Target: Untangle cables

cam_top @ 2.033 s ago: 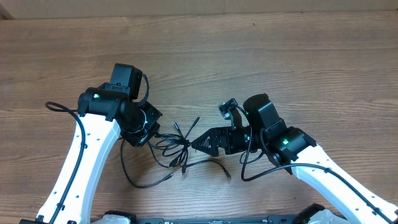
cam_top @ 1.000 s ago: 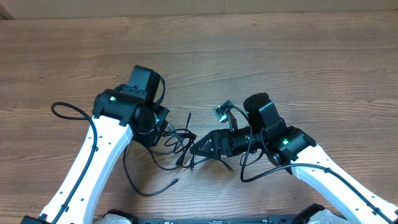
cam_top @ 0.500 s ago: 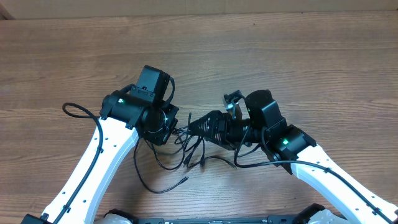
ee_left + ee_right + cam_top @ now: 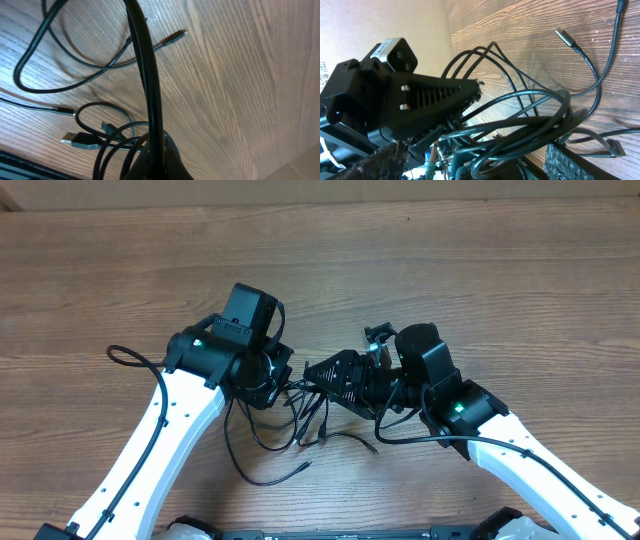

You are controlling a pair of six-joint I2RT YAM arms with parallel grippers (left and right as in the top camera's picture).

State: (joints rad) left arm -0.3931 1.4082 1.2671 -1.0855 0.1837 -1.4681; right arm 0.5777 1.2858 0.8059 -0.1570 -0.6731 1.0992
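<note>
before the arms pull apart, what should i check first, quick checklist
1. Left pincer closed on the cables: ok, it is shut and cords run out of its tip.
2. Right pincer ready to grab: ok, it is open with loops between its pads.
3. Right pincer lined up on a single cord: cannot tell, several loops cross there.
4. Tangle loosened: not ok, loops overlap between the two pincers.
5. USB-C plug free: ok, it lies clear of the loops on the wooden table.
6. Flat USB plug free of loops: cannot tell.
</note>
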